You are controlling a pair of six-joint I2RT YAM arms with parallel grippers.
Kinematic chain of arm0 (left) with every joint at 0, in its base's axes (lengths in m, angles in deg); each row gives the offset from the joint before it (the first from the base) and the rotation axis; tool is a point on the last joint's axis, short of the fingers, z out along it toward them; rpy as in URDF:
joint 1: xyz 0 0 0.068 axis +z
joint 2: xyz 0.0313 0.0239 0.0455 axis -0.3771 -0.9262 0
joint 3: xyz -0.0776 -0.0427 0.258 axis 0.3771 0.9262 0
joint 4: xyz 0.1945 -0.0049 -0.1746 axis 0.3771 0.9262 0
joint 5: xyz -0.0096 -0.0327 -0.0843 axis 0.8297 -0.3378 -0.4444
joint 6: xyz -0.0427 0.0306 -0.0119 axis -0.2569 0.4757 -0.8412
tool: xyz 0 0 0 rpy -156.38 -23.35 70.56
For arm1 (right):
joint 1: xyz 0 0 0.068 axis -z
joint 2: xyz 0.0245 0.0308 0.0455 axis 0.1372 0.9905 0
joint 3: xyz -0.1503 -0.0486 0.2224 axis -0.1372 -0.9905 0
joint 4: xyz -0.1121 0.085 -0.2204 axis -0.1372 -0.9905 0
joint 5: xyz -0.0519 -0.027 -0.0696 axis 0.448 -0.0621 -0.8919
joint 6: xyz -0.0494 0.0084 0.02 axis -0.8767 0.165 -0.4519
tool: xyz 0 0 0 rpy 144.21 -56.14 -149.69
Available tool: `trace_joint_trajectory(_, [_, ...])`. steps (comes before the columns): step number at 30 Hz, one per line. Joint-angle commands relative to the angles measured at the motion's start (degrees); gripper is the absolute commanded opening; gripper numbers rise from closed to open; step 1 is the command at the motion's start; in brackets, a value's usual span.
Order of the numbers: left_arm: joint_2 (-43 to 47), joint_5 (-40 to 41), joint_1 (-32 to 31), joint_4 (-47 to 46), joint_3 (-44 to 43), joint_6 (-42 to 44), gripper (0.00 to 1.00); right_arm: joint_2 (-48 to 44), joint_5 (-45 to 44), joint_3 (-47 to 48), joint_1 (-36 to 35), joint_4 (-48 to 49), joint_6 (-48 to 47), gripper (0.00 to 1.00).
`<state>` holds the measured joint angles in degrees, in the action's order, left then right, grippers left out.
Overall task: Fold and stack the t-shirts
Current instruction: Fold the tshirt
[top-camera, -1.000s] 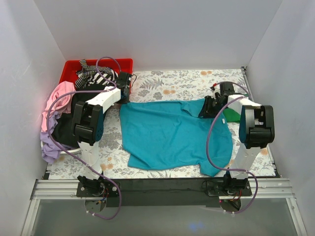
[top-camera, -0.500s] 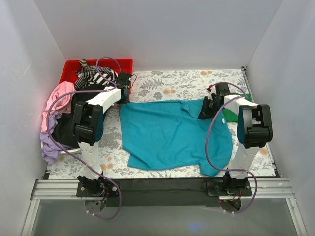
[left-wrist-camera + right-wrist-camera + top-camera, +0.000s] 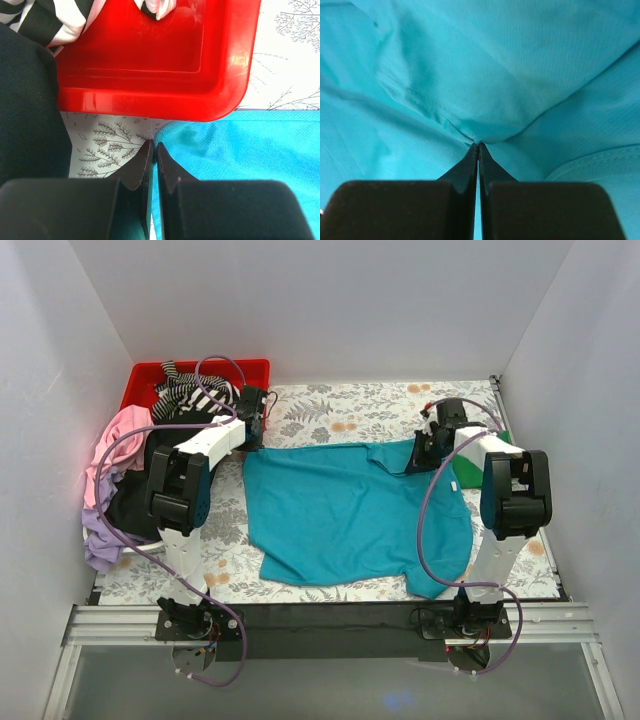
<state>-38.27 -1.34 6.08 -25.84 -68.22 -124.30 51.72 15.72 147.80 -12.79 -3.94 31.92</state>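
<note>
The teal t-shirt (image 3: 345, 510) lies spread on the flowered table. My left gripper (image 3: 250, 438) is shut on the shirt's far left corner (image 3: 167, 137), right in front of the red bin. My right gripper (image 3: 418, 458) is shut on a pinch of the teal cloth (image 3: 480, 137) at the shirt's far right edge, and teal fabric (image 3: 520, 65) fills the right wrist view. A bright green t-shirt (image 3: 470, 472) shows partly behind the right arm. The striped shirt (image 3: 190, 392) lies in the bin, with pink (image 3: 118, 435), black (image 3: 130, 502) and lilac (image 3: 98, 540) shirts heaped at the left.
The red plastic bin (image 3: 145, 375) stands at the back left corner, its front wall (image 3: 150, 100) close to the left fingers. White walls enclose the table on three sides. The arm bases stand at the near edge.
My right gripper has moved a little toward the back and right and closed on the teal cloth. The left arm has not moved.
</note>
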Motion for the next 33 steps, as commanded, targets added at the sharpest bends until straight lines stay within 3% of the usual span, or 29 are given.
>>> trace_joint_trajectory(1, [0.1, 1.6, 0.3, 0.4, -0.9, 0.3, 0.0, -2.4, -1.1, 4.5, -0.1, -0.3, -1.2, 0.01])
trace_joint_trajectory(10, [0.6, 0.6, 0.3, 2.0, -3.5, 0.3, 0.0, -2.3, -3.6, 11.1, 0.5, -3.6, -1.9, 0.01])
trace_joint_trajectory(24, [7.3, -0.5, 0.3, 3.3, -1.5, 0.1, 0.0, -13.9, -10.4, 14.4, 3.9, -9.5, -3.9, 0.01])
trace_joint_trajectory(33, [10.2, -3.2, -0.1, 5.2, 4.1, -2.8, 0.0, -19.0, -13.1, 6.9, 4.2, -10.0, -2.3, 0.01])
